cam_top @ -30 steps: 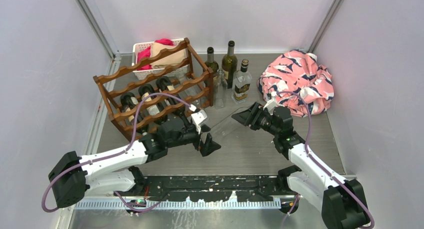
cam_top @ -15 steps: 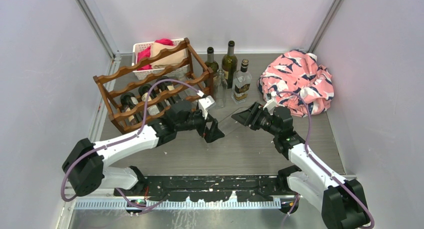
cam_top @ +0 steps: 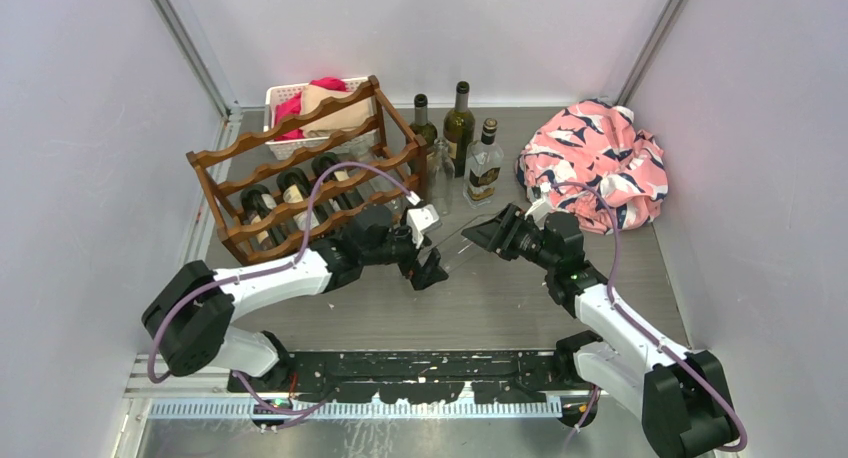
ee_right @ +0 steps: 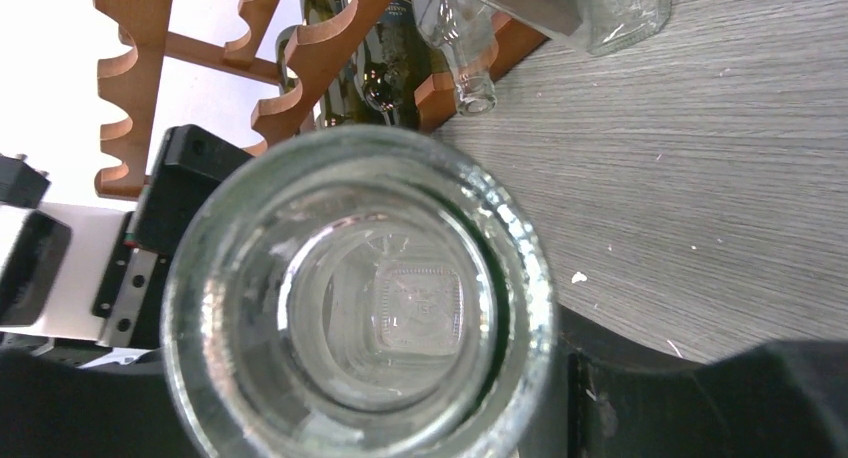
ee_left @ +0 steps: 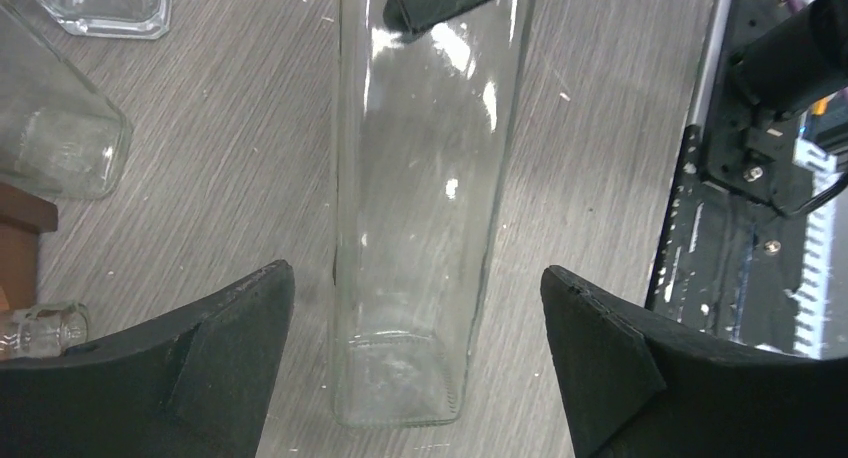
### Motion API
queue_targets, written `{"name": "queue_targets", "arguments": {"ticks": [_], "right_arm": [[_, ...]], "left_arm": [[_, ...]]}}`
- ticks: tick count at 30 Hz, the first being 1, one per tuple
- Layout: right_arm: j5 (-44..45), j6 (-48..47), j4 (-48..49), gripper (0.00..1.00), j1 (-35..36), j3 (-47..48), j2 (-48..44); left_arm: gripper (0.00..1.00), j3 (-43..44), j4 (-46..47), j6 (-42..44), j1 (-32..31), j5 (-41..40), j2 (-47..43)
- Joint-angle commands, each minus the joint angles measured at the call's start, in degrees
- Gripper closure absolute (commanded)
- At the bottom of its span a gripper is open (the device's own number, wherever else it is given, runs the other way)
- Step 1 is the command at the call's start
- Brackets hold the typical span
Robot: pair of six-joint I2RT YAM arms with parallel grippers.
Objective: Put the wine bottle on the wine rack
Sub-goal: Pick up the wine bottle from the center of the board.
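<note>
A clear square-sided wine bottle (cam_top: 458,243) hangs level over the table, with my right gripper (cam_top: 497,233) shut on its body. The right wrist view looks straight down the bottle's mouth (ee_right: 360,308), the right gripper (ee_right: 375,388) closed round the body. My left gripper (cam_top: 425,263) is open at the bottle's base end. In the left wrist view its fingers (ee_left: 240,318) stand on either side of the bottle (ee_left: 425,198) with gaps on both sides. The dark wooden wine rack (cam_top: 283,125) stands at the back left, with dark bottles lying on its lower tiers.
Two dark bottles (cam_top: 459,118), a squat labelled bottle (cam_top: 484,163) and a clear bottle (cam_top: 440,178) stand upright just right of the rack. A pink patterned cloth (cam_top: 595,163) lies at the back right. A white basket (cam_top: 285,96) sits behind the rack.
My left arm has swung away and to the right, bringing its open jaws around the bottle's base; they have narrowed slightly. The right arm and bottle have not moved.
</note>
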Motion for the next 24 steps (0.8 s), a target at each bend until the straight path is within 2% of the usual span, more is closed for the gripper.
{"name": "queue_targets", "arguments": {"ticks": [1,5,11,14,16,17,18,21,24], "right_arm": [[-1.77,1.46,7.64,0.99,-0.08,1.23,-0.49],[-1.72,1.47,7.64,0.99,-0.06,1.16,-0.59],[-1.72,1.49,7.72,0.99,-0.05,1.02,-0.63],[-1.8,1.48,7.84,0.99,-0.05,0.9,-0.52],[-1.85,1.53,7.94,0.99,-0.06,0.81,-0.36],[-1.89,1.5,7.98,0.99,-0.1,0.74,-0.26],[-1.89,1.56,8.06,0.99,-0.08,0.72,-0.19],[-2.02,1.54,8.31,0.99,-0.1,0.63,0.07],[-2.15,1.7,8.66,0.99,-0.06,0.54,0.36]], "left_arm": [[0.08,-0.86,7.43,6.3,-0.05,0.65,1.86],[0.1,-0.23,7.96,6.42,-0.05,1.5,3.83],[0.3,0.86,7.33,5.57,-0.02,3.88,6.93],[0.46,1.14,6.71,5.77,0.0,4.47,7.72],[0.67,1.56,5.36,6.63,-0.07,4.58,7.64],[0.85,1.78,4.42,7.12,-0.07,4.45,7.53],[0.92,2.06,3.52,7.61,-0.07,4.29,7.29],[0.99,2.42,1.36,9.3,-0.07,4.62,6.14],[1.0,2.64,-0.57,11.04,-0.05,4.38,4.75]]}}
